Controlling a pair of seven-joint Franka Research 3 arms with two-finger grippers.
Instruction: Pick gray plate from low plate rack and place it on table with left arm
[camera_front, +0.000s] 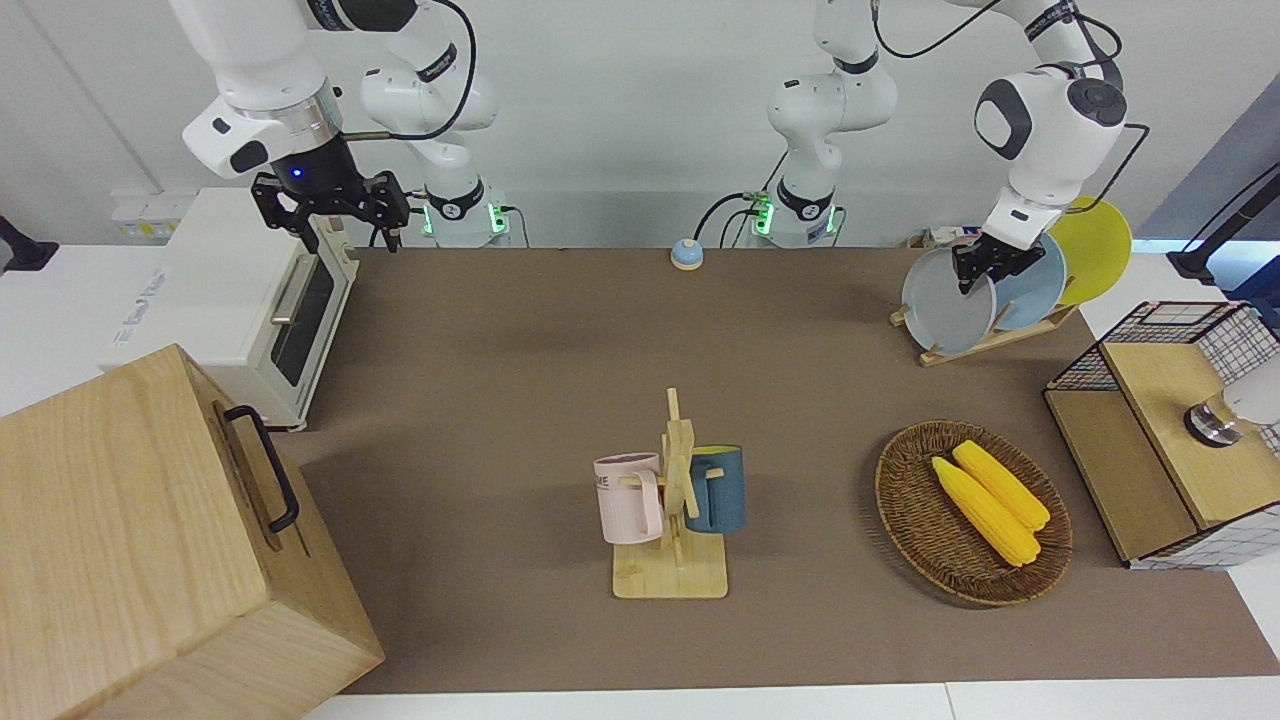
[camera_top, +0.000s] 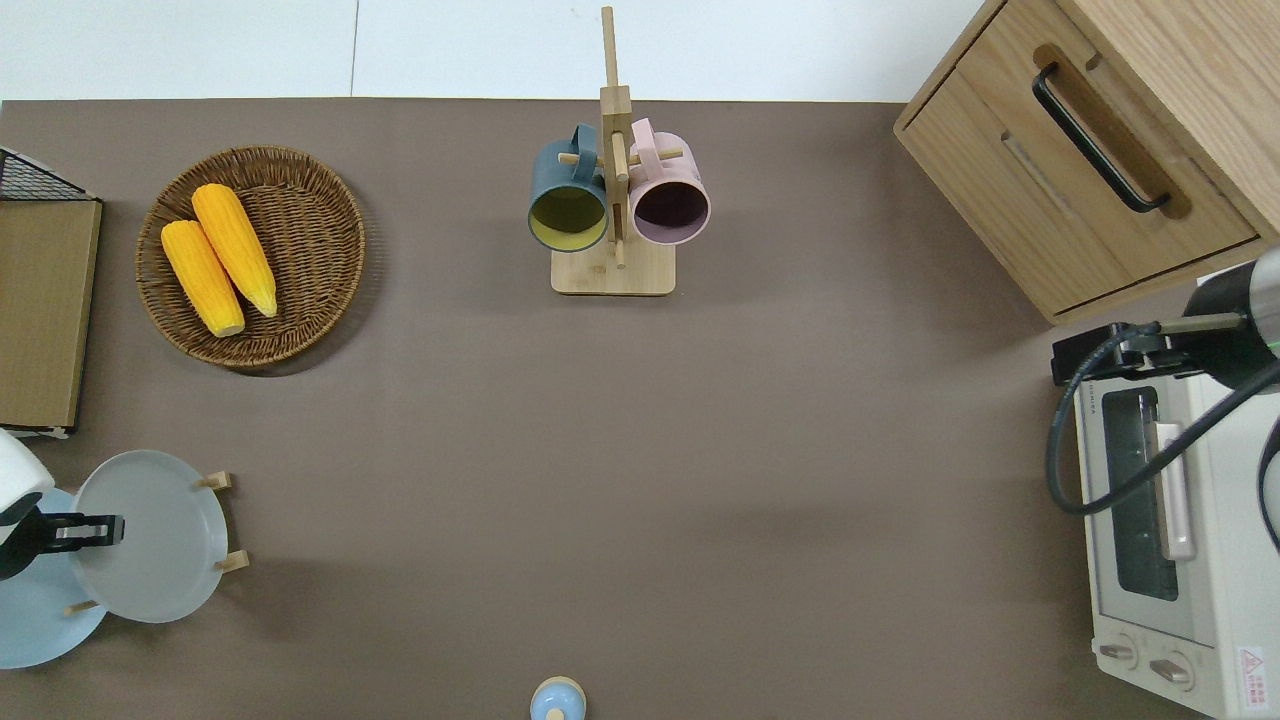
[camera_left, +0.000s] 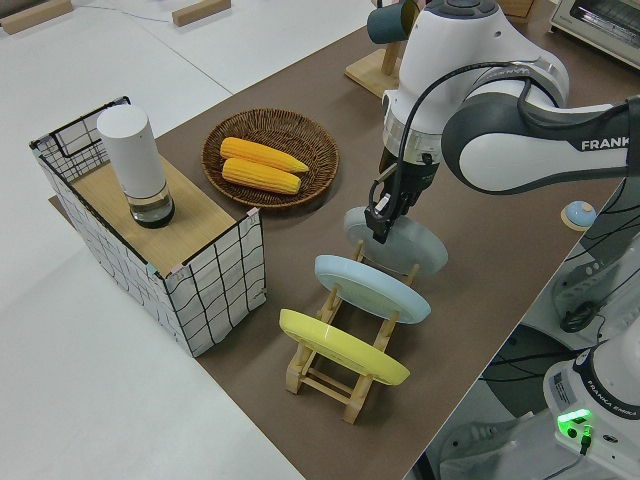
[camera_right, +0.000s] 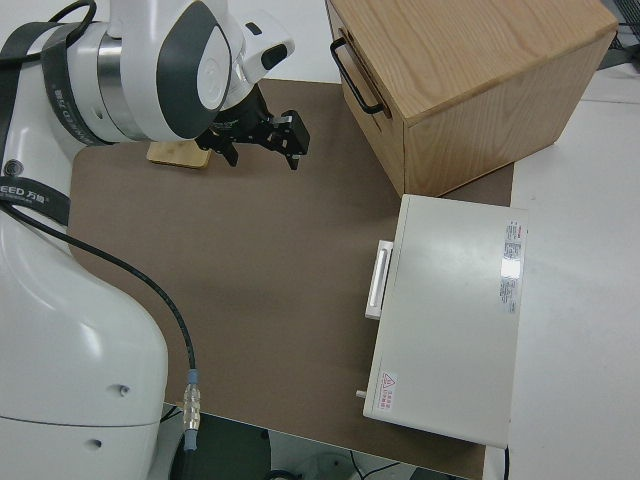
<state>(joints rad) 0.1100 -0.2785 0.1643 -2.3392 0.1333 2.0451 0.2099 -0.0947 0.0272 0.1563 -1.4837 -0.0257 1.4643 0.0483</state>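
The gray plate (camera_front: 945, 305) leans in the low plate rack (camera_front: 1000, 338) at the left arm's end of the table (camera_front: 500, 350), in the slot nearest the table's middle. My left gripper (camera_front: 978, 272) is closing on the plate's upper rim, which also shows in the overhead view (camera_top: 105, 531) and the left side view (camera_left: 380, 228). The plate (camera_top: 160, 540) still rests in the rack (camera_top: 235, 561). My right arm is parked, its gripper (camera_front: 330, 215) open and empty.
A light-blue plate (camera_front: 1030, 290) and a yellow plate (camera_front: 1100, 245) stand in the same rack. A wicker basket (camera_front: 905, 510) with two corn cobs, a wire crate (camera_front: 1170, 430), a mug tree (camera_front: 675, 500), a wooden cabinet (camera_front: 130, 540) and a toaster oven (camera_front: 240, 300) stand around.
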